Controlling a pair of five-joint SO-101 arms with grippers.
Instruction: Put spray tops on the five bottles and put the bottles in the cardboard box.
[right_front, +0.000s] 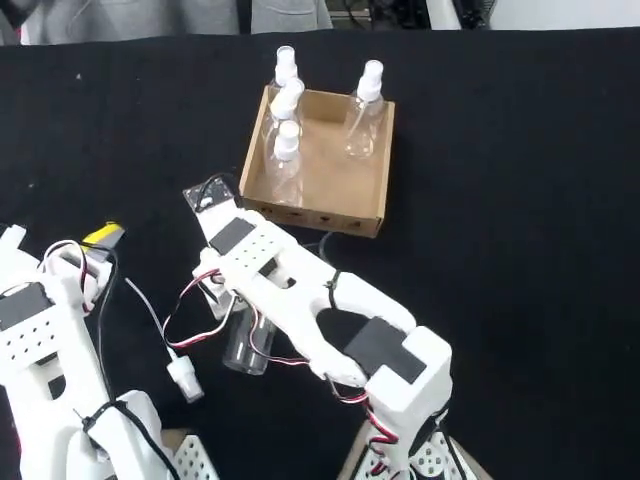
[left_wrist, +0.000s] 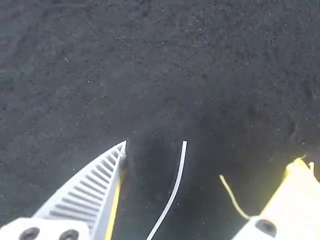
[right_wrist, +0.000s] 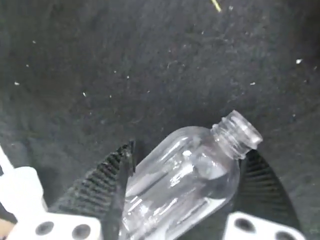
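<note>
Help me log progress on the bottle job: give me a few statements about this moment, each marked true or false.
1. The capped bottles in the cardboard box all carry spray tops. True.
2. The bottle between the right arm's jaws has its spray top on. False: its threaded neck is bare.
3. A loose spray top lies on the black cloth, beside the bare bottle. True.
4. The left arm's jaws are clamped on a bottle. False: they stand open over the cloth, with only a thin white tube between them.
</note>
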